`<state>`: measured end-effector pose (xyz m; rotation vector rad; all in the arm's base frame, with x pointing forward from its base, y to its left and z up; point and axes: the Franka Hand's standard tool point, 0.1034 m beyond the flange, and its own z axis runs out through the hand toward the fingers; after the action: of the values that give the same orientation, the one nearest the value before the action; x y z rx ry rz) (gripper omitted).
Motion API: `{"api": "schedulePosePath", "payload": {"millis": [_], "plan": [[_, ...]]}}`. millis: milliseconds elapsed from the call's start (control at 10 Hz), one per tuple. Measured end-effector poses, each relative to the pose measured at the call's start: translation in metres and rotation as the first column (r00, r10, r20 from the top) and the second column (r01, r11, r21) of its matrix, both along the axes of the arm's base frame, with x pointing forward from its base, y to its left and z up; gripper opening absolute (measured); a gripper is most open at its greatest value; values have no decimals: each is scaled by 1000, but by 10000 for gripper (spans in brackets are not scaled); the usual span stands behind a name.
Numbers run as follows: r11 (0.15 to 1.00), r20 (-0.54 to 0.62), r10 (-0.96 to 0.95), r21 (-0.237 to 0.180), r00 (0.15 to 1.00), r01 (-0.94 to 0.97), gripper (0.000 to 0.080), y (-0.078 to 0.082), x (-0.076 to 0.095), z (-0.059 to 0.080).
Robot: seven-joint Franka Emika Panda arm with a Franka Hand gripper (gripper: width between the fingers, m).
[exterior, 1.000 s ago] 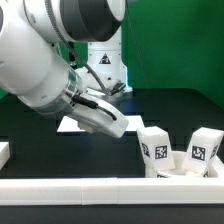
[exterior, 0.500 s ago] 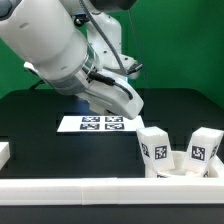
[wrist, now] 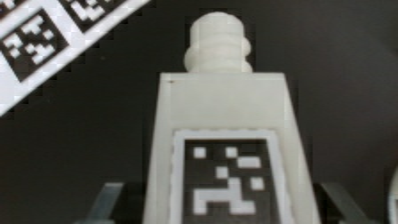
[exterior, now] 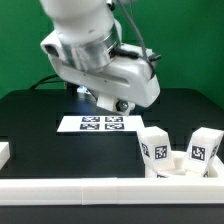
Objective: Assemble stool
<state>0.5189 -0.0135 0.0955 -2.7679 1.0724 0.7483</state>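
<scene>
In the wrist view my gripper (wrist: 226,205) holds a white oblong stool leg (wrist: 222,110) between its two fingers (wrist: 114,203). The leg bears a black-and-white tag and ends in a rounded peg that points away from the camera. It hangs above the black table. In the exterior view the arm's bulk hides most of the jaws and the held leg. The round rimmed seat (exterior: 181,172) sits at the exterior view's front right, and two tagged legs (exterior: 155,148) (exterior: 203,148) stand in it.
The marker board (exterior: 99,123) lies flat mid-table and also shows in the wrist view (wrist: 54,40). A long white border rail (exterior: 90,188) runs along the front. A small white block (exterior: 4,152) sits at the exterior view's left edge.
The arm has risen and swung toward the exterior view's right, which uncovers the marker board. The seat and its two legs have not moved.
</scene>
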Motion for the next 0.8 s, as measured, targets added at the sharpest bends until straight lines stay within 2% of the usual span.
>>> {"api": "schedulePosePath", "payload": {"millis": [100,400,500,600,700,800], "plan": [[1000,37,3,-16,999,-3,337,1,2,-2],[995,219,29,-101,975,-7,337,14,15,-5],[987,293,63,-161,954,-16,337,24,20,-1],[972,369,149,-226,918,-67,337,46,22,5],[959,398,214,-257,892,-115,337,61,26,7],[958,467,214,-273,858,-91,337,68,32,5]]}}
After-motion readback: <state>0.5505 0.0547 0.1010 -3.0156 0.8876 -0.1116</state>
